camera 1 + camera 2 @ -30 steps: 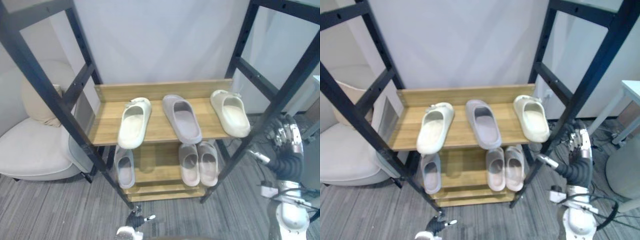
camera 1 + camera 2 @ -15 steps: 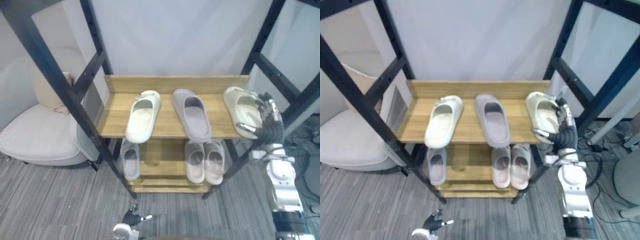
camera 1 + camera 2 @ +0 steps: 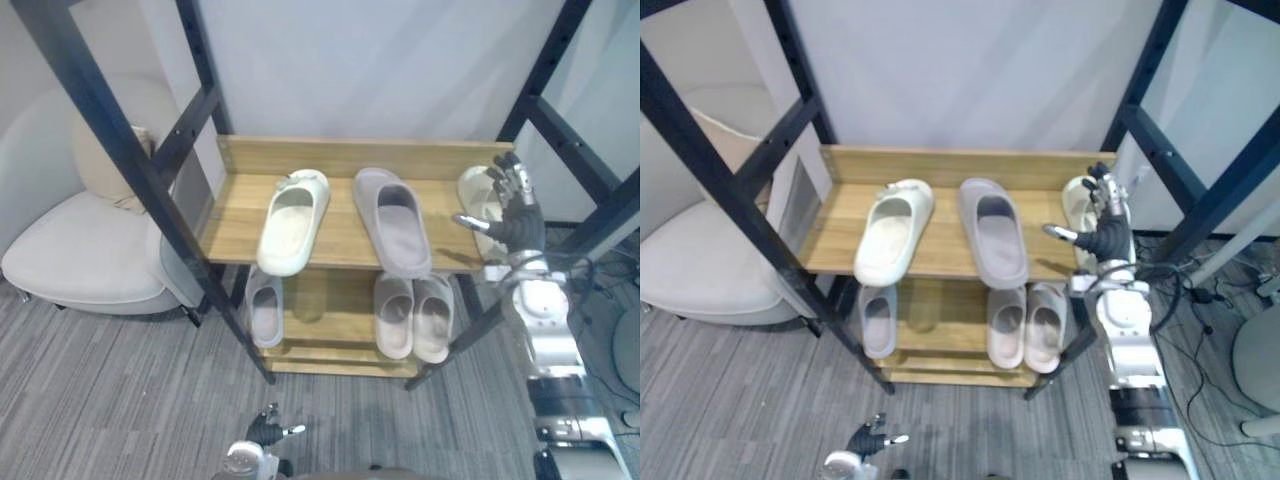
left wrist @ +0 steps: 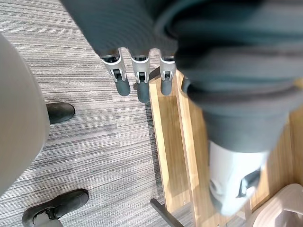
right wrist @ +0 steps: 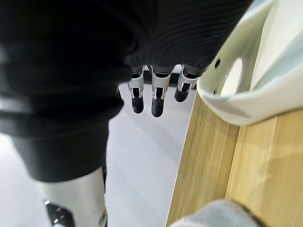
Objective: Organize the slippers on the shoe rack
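Hovering at the right end of the top shelf [image 3: 340, 230], the right hand [image 3: 515, 205] is holding nothing. Its fingers [image 5: 157, 99] are sticking out straight and spread apart. It is sitting right next to the right cream slipper [image 3: 478, 200] and hiding part of it; I cannot tell if they are touching.

The shoe rack [image 3: 360, 157] is carrying two more slippers on that shelf. A grey slipper [image 3: 392, 220] is lying in the middle, and the left cream slipper [image 3: 292, 222] is lying apart from it, its heel poking over the front edge. On the shelf below [image 3: 330, 330], a small grey slipper [image 3: 265, 312] is resting at the left, and a pair of pale slippers [image 3: 413, 315] is sitting side by side at the right.

The left hand [image 4: 137, 80] is hanging low over the grey carpet [image 3: 120, 400], fingers straight and empty. A white armchair [image 3: 80, 260] is standing left of the rack.
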Controlling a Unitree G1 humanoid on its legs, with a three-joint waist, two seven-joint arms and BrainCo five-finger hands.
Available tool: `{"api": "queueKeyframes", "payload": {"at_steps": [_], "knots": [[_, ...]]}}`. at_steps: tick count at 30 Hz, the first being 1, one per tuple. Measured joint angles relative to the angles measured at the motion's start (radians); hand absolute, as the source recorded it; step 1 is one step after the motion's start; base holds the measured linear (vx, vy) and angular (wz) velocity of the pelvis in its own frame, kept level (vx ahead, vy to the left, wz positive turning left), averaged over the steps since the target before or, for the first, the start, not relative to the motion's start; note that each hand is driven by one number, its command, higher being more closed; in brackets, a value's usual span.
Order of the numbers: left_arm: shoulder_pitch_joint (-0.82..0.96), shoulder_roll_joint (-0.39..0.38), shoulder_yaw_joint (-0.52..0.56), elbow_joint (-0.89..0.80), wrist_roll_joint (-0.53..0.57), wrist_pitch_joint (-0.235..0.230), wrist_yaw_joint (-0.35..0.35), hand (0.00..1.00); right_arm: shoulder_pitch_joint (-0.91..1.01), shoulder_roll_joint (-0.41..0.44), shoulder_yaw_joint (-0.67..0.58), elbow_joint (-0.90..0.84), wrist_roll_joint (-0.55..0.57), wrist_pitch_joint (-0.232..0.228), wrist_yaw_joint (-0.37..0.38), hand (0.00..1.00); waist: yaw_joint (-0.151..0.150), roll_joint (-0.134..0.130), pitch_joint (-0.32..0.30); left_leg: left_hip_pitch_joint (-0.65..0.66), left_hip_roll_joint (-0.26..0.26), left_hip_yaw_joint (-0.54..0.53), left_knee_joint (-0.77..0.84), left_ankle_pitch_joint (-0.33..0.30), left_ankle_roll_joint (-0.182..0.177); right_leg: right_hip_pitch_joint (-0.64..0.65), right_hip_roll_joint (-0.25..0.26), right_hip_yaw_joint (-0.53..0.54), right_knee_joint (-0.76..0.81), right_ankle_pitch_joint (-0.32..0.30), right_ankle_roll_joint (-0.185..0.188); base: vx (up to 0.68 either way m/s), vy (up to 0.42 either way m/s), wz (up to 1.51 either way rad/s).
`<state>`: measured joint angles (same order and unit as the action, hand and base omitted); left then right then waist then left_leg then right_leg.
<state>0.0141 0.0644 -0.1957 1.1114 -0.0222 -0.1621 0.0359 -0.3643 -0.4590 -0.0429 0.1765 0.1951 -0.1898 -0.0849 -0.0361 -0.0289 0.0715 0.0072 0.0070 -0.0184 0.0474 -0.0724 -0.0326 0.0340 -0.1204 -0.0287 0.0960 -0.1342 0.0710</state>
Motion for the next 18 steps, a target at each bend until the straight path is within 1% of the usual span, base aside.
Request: {"api": "queueKeyframes", "payload": {"at_steps": [3,6,8,10,12,14,15,18], "knots": [[-0.004,-0.001,0.000,-0.004,-0.001,0.000,0.000,0.00,-0.037,0.000,0.022,0.020,-0.003,0.007,0.000,0.00,0.009,0.002,0.009,-0.001,0.000,0.000,-0.001,0.001,-0.001,0.001,0.000,-0.001,-0.004,0.004,0.001,0.00,0.000,0.00],[-0.005,-0.002,0.000,-0.012,-0.001,0.000,0.000,0.00,-0.099,0.000,0.022,0.091,-0.040,0.032,-0.006,0.00,0.012,0.003,0.020,-0.002,0.000,-0.002,-0.011,0.010,0.000,0.002,0.000,-0.003,-0.015,0.011,0.000,0.00,0.000,0.00],[-0.006,-0.002,0.000,-0.019,-0.002,0.001,0.000,0.00,-0.127,0.000,0.028,0.132,-0.046,0.045,-0.013,0.00,0.018,0.004,0.025,-0.006,0.000,-0.004,-0.011,0.011,-0.001,0.002,0.001,-0.005,-0.015,0.012,-0.001,0.00,0.000,0.02],[-0.008,-0.004,0.000,-0.020,-0.003,0.000,-0.001,0.00,-0.148,0.000,0.044,0.168,-0.076,0.055,-0.014,0.00,0.024,0.004,0.026,-0.006,0.000,-0.005,-0.011,0.011,-0.001,0.002,0.001,-0.006,-0.017,0.012,-0.001,0.00,0.000,0.00],[-0.009,-0.004,0.000,-0.020,-0.005,0.001,-0.001,0.00,-0.160,0.004,0.053,0.182,-0.080,0.060,-0.014,0.00,0.025,0.004,0.027,-0.006,0.000,-0.005,-0.012,0.011,-0.001,0.003,0.001,-0.006,-0.017,0.012,-0.002,0.00,0.000,0.00],[-0.011,-0.004,0.000,-0.019,-0.011,0.002,-0.001,0.00,-0.206,0.020,0.054,0.238,-0.096,0.074,-0.015,0.00,0.026,0.005,0.030,-0.007,0.000,-0.004,-0.015,0.013,0.000,0.003,0.001,-0.006,-0.025,0.018,-0.002,0.00,0.000,0.00],[-0.012,-0.005,0.000,-0.019,-0.012,0.002,-0.001,0.00,-0.212,0.022,0.053,0.242,-0.114,0.082,-0.018,0.00,0.028,0.005,0.031,-0.007,0.000,-0.004,-0.017,0.014,0.000,0.003,0.001,-0.006,-0.031,0.022,-0.003,0.00,0.000,0.00],[-0.019,-0.005,0.001,-0.019,-0.022,0.003,-0.001,0.00,-0.231,0.027,0.053,0.246,-0.121,0.090,-0.033,0.00,0.034,0.006,0.043,-0.007,-0.001,-0.005,-0.022,0.019,0.001,0.003,0.001,-0.007,-0.032,0.025,-0.004,0.00,0.000,0.00]]}}
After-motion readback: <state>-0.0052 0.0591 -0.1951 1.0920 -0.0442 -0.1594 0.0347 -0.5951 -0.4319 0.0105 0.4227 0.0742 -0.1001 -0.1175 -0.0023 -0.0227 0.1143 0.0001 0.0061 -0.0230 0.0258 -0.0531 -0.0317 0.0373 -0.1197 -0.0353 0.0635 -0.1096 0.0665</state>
